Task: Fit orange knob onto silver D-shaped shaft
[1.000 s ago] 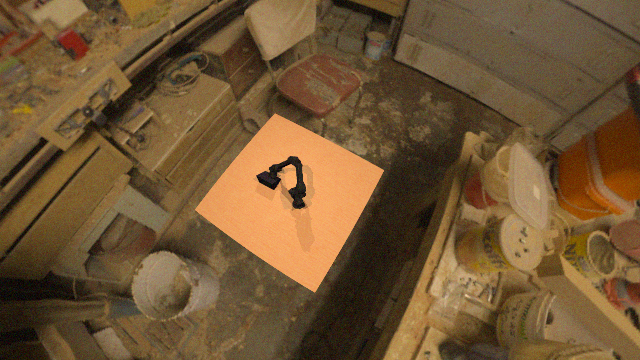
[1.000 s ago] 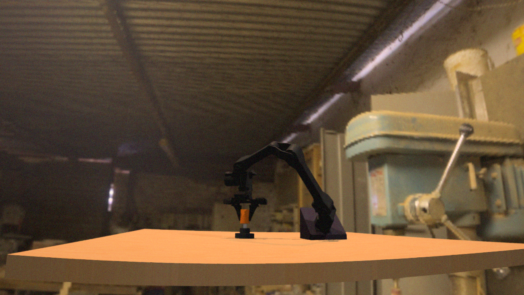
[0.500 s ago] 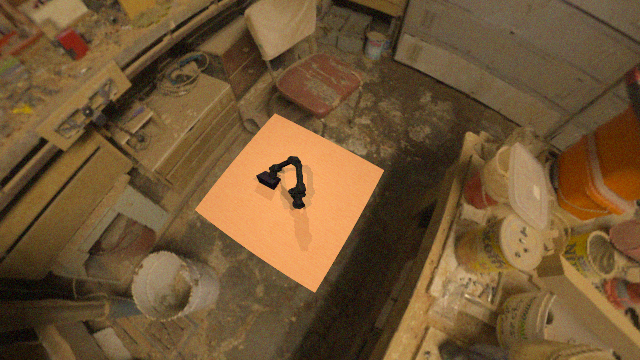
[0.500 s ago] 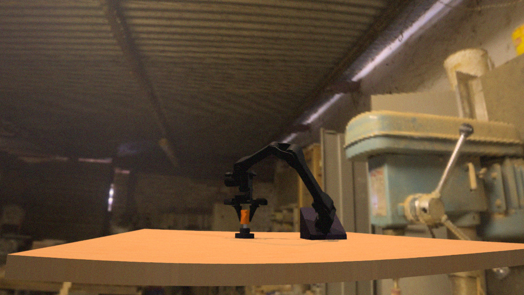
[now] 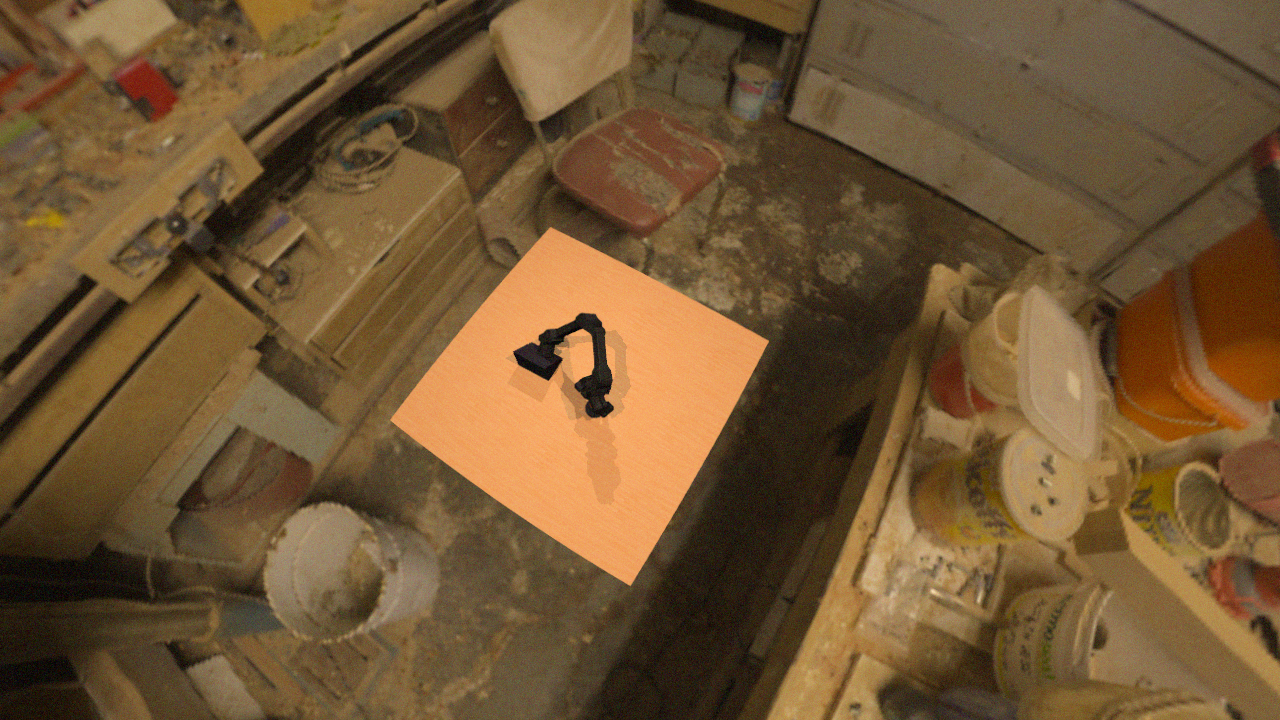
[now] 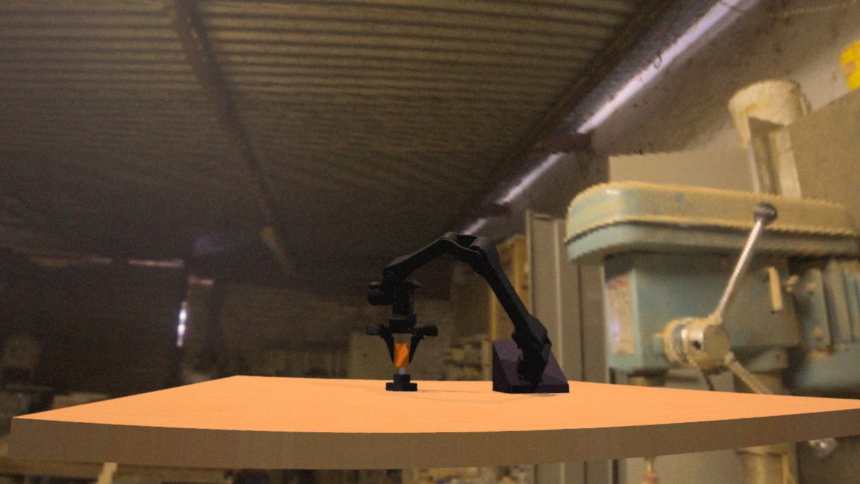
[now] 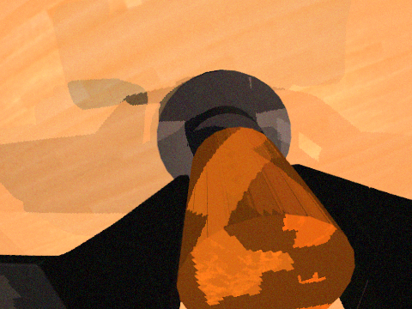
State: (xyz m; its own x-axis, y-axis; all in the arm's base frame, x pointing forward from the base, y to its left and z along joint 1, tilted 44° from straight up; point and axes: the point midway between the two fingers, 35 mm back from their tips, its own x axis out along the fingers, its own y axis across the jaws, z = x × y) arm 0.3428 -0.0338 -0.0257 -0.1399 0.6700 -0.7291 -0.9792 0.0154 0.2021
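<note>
One worktop (image 5: 662,394) (image 6: 361,415) (image 7: 172,26) is holding up one black arm (image 5: 600,353) (image 6: 508,288). One dark, slanted block (image 5: 529,360) (image 6: 501,385) is sitting under the arm on the worktop. One claw (image 5: 597,409) (image 6: 401,359) (image 7: 239,180) is hanging over the worktop, and its two fingers (image 6: 390,346) are squeezing one orange knob (image 6: 401,353) (image 7: 257,206). One round pedestal (image 6: 401,386) (image 7: 219,87) is standing on the worktop, and one silver shaft (image 6: 402,370) is poking up from it. One red seat (image 5: 640,170) is standing near the worktop. One big drill machine (image 6: 709,219) is standing past the worktop's edge.
</note>
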